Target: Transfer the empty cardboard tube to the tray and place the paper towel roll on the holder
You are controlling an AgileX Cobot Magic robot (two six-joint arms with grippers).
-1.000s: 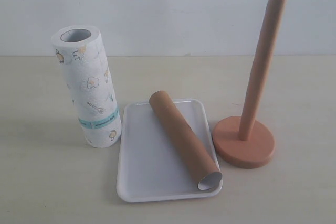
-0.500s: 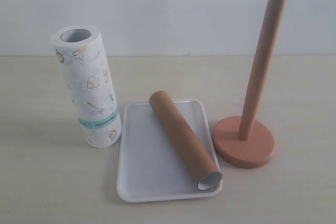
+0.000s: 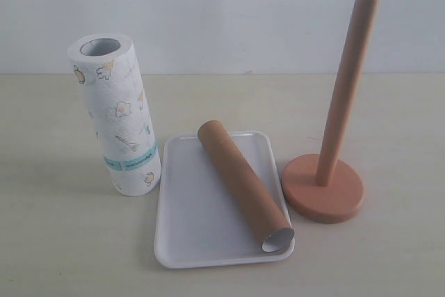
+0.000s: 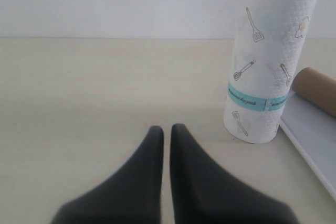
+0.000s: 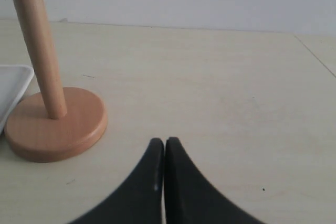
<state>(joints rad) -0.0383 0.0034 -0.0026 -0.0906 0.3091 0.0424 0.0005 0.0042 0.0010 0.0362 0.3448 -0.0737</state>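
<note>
The brown cardboard tube lies slantwise in the white tray, its open end over the near right rim. The printed paper towel roll stands upright on the table left of the tray. The terracotta holder stands bare to the tray's right. Neither gripper shows in the exterior view. My left gripper is shut and holds nothing, with the roll, tube end and tray edge beyond it to one side. My right gripper is shut and empty, near the holder base.
The beige table top spreads around the objects, with a pale wall behind it. A table edge or seam runs at the far side in the right wrist view.
</note>
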